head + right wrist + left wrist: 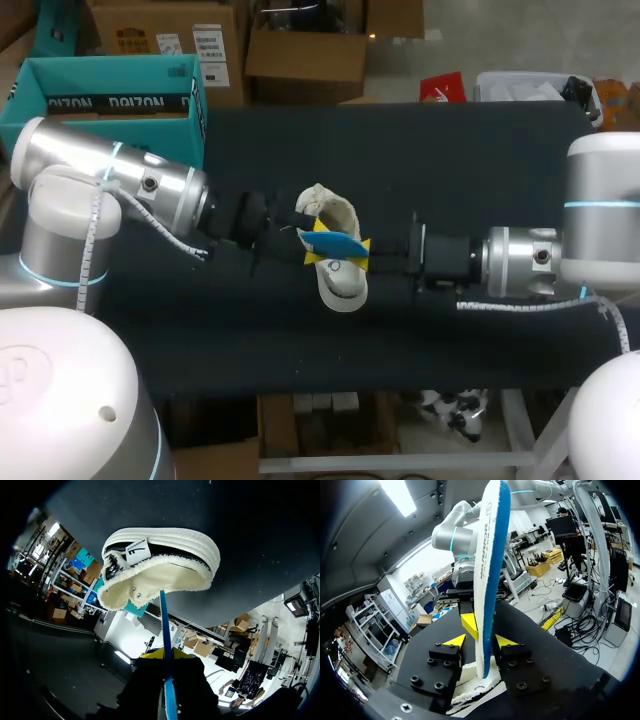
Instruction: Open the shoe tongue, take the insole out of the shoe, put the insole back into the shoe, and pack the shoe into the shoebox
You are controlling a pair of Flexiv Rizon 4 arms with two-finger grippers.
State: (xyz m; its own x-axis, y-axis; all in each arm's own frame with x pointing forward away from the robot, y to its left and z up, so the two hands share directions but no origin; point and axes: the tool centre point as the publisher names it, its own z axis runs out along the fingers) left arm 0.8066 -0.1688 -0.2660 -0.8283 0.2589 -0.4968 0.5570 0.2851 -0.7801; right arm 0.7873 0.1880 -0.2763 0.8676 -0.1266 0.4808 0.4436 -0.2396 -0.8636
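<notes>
Over the shoe [343, 285] on the counter [450, 160], right jaws clamp the blue insole [336, 246]; left jaws flank it, can't tell if gripping.

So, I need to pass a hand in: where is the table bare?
Bare: the far strip of table between shoe and back edge, and the near strip along the front edge. Crowded: the middle band, where left pincer and right pincer meet at the insole.
</notes>
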